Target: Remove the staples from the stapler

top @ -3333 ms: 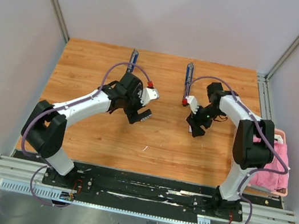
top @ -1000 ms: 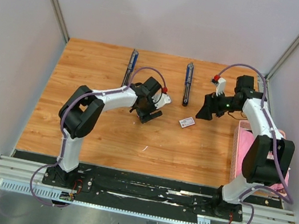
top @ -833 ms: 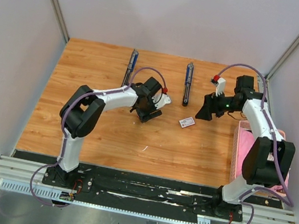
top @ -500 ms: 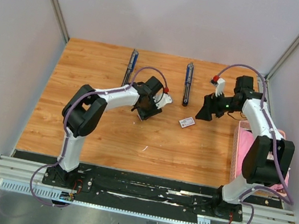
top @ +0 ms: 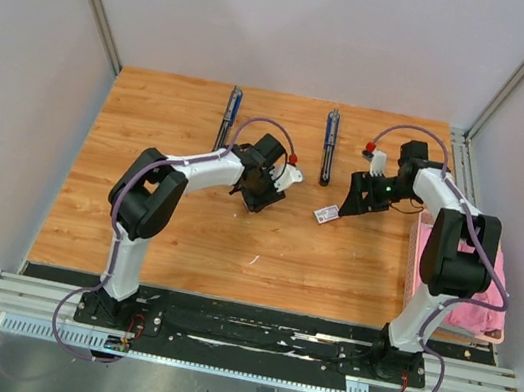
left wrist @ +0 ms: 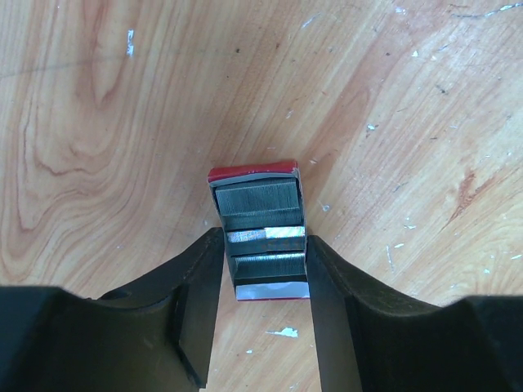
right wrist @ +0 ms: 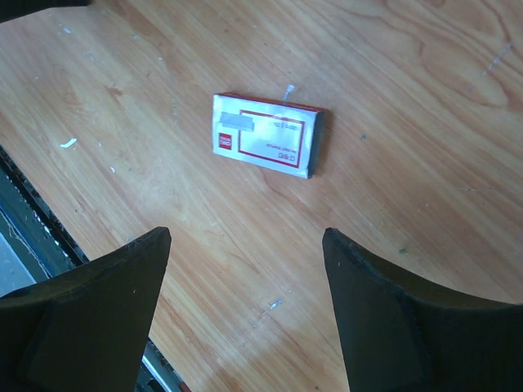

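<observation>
Two long dark-blue staplers lie at the back of the table, one on the left (top: 230,117) and one in the middle (top: 328,147). Both grippers are clear of them. My left gripper (top: 258,197) (left wrist: 263,245) is shut on a small open red-edged tray (left wrist: 255,173), with its fingers pressed against the tray's two sides. Silvery-grey staples (left wrist: 260,196) lie in rows inside that tray. My right gripper (top: 351,200) (right wrist: 245,233) hangs wide open above the wood, just short of a white box with red print (top: 326,212) (right wrist: 265,135).
A pink cloth in a pink basket (top: 479,280) sits at the table's right edge. A tiny pale sliver (top: 254,259) lies on the wood nearer the bases. White walls stand close on three sides.
The left jaws have closed in onto the tray's sides. The right arm has swung left and lowered its open gripper towards the white box, which has not moved.
</observation>
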`<state>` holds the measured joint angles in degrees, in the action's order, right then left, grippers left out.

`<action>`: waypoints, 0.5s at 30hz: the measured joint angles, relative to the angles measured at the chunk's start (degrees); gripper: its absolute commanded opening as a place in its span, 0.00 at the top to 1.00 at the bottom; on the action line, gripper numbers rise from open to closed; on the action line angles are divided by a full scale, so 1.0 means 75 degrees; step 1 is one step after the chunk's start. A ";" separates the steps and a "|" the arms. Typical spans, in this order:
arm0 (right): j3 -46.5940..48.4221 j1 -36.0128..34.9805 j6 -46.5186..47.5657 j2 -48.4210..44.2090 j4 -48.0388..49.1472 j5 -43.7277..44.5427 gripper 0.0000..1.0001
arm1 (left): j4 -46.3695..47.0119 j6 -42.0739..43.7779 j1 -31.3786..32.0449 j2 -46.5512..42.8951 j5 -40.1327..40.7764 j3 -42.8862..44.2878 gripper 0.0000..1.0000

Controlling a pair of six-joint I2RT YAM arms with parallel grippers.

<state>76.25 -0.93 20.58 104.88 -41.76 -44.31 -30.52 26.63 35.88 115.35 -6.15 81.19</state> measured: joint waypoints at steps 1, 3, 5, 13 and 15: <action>0.0003 0.0000 -0.0119 0.0096 0.0035 0.0061 0.23 | 0.0029 -0.0020 0.0000 -0.0006 -0.0041 -0.0026 0.52; 0.0015 0.0003 -0.0315 0.0283 0.0134 0.0154 0.23 | 0.0093 -0.0073 0.0000 -0.0038 -0.0096 -0.0087 0.52; 0.0026 0.0006 -0.0525 0.0440 0.0233 0.0210 0.23 | 0.0201 -0.0157 0.0023 -0.0093 -0.0154 -0.0192 0.52; 0.0198 0.0017 -0.1105 0.0831 0.0577 0.0248 0.22 | 0.0478 -0.0458 0.0536 -0.0245 -0.0184 -0.0475 0.52; 0.0221 0.0017 -0.1177 0.0909 0.0612 0.0245 0.22 | 0.0536 -0.0551 0.0682 -0.0245 -0.0175 -0.0487 0.52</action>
<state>77.91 -0.80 11.75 111.70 -37.17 -42.48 -26.50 22.50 40.99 113.51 -7.46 77.54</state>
